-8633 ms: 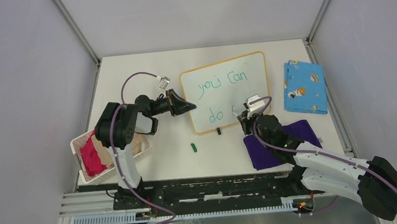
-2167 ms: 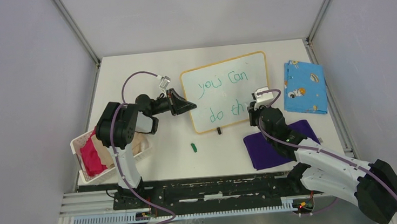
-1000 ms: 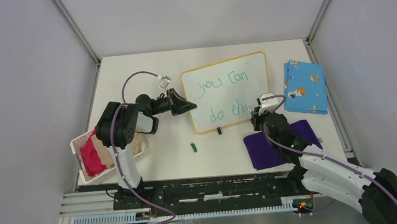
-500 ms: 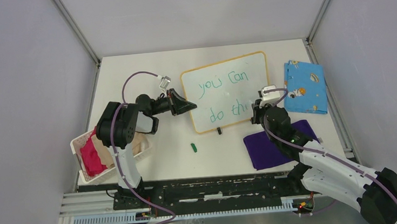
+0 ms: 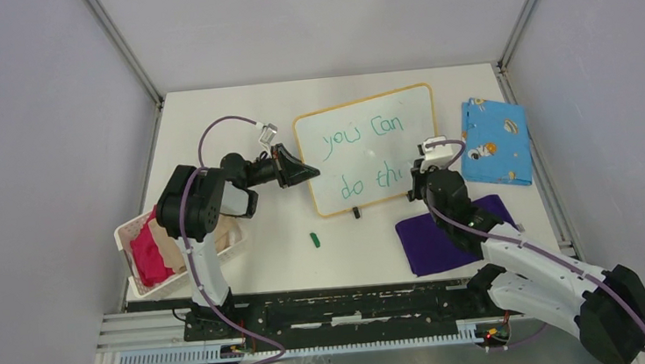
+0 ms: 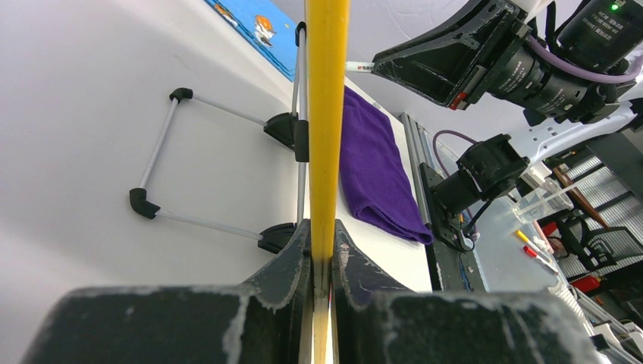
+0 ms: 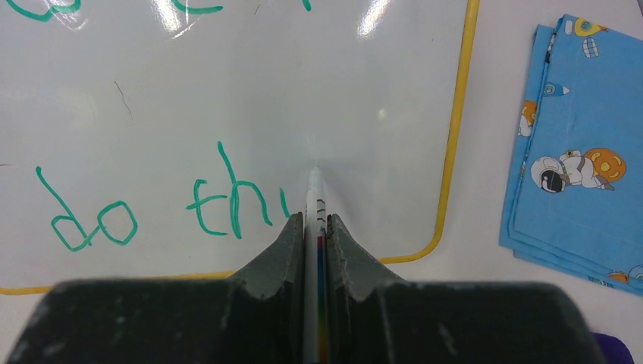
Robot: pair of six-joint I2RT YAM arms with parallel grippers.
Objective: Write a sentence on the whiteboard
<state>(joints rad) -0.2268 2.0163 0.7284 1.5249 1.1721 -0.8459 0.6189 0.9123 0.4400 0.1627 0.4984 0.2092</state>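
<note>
While the top view takes in the whole white table (image 5: 233, 110), grey walls close it on three sides. The whiteboard (image 5: 367, 147) sits at the table's middle, turned slightly askew. The left arm (image 5: 202, 201) reaches its left edge and the right arm (image 5: 520, 262) its near right corner. A blue patterned cloth (image 5: 494, 140) lies just beside the board's right edge, with a strip of bare table between. A purple cloth (image 5: 447, 237) lies under the right arm, a white basket (image 5: 128, 243) sits at the left edge, and a green cap (image 5: 314, 239) lies alone near the front. The sentence (image 5: 361, 157) reads "you can" above and "do th" plus a short stroke below.

From the left wrist, the left jaws are clenched on the board's yellow rim (image 6: 327, 114), which runs straight up the view. A wire stand (image 6: 220, 167) props the board off the table; the purple cloth (image 6: 371, 174) lies beyond it.

From the right wrist, the right jaws grasp a marker (image 7: 315, 199), its tip touching the glossy board (image 7: 227, 98) just right of the green lettering (image 7: 152, 216). White board remains between the tip and the rim at right; the blue cloth (image 7: 576, 152) lies past it.
</note>
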